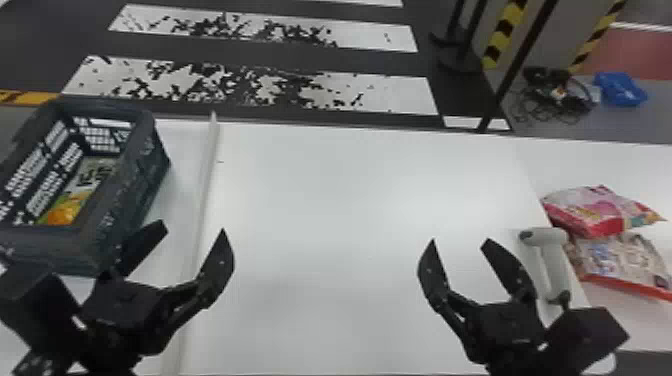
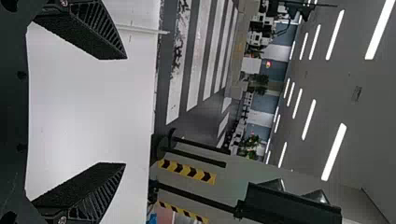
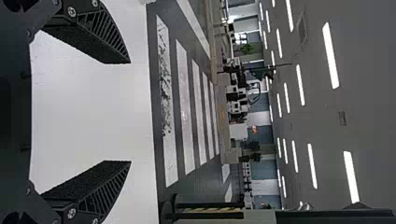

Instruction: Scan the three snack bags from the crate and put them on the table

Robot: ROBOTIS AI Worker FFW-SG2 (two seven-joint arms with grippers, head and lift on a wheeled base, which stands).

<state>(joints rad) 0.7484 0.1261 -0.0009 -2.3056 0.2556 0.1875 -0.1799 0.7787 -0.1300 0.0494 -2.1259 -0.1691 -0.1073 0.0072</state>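
A: Target: snack bag [image 1: 85,187], flat on the crate floor at the left; visible part green and yellow with an orange patch, glossy film. Bearing from the fingers?

B: Left and far of the left gripper [image 1: 192,230], with the right-hand wall of the crate [image 1: 127,205] in between. Left arm clearly nearer. Long axis of the visible part runs near-left to far-right, roughly along that wall.

A: Crate: dark rigid plastic, latticed sides, thick rim. Left fingers: spread, nothing between them, ribbed on their outer flanks in the left wrist view. Contact with the crate corner: cannot tell.

B: Inference: raise the left arm over the rim, shift left, then descend with the fingers set across the bag's long axis. Risk: a finger catching the rim, or slick film sliding out of a shallow pinch.

A: Right gripper [image 1: 459,241]: over the smooth white worktop [image 1: 345,190], fingers spread and empty. Just right of it, scanner [image 1: 552,260], pale grey, smooth, pistol-shaped.

B: Farther right, a puffy pink-and-red bag [image 1: 595,212] and, nearer, a pale printed bag [image 1: 625,262] with a red edge. Judged: two of three done, crate bag remaining.
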